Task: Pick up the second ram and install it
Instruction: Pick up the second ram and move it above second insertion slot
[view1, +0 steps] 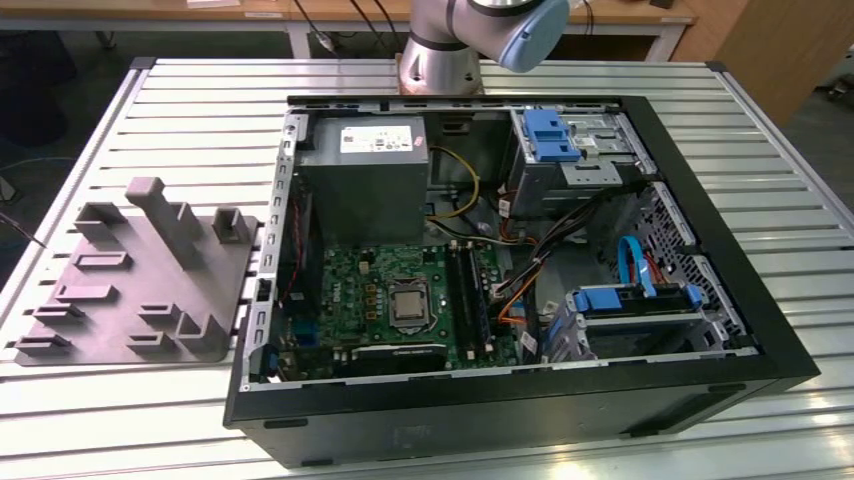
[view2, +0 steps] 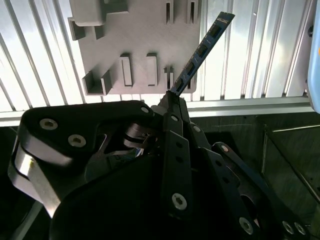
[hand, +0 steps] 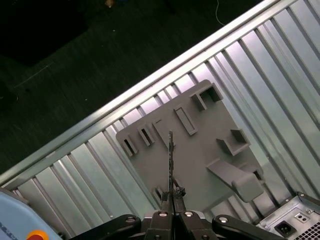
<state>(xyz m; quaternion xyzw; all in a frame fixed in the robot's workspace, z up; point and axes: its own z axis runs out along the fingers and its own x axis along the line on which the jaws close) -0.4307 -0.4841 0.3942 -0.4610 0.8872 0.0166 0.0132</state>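
The second ram (view2: 201, 51), a thin dark blue stick, sticks out from my gripper (view2: 172, 99), whose fingers are shut on its lower end. In the first wrist view the ram (hand: 171, 160) shows edge-on, rising from the shut gripper (hand: 172, 196). It hangs in the air above the grey holder plate (hand: 205, 150), which lies on the slatted table. In the exterior view the green motherboard (view1: 394, 290) with its long black slots (view1: 467, 285) lies inside the open computer case (view1: 534, 400).
The grey holder plate (view1: 134, 290) with raised blocks sits at the exterior view's left of the case. Inside the case are a grey power supply (view1: 363, 180), blue drive brackets (view1: 550, 135) and loose cables (view1: 534, 260). The arm's base (view1: 441, 60) stands behind the case.
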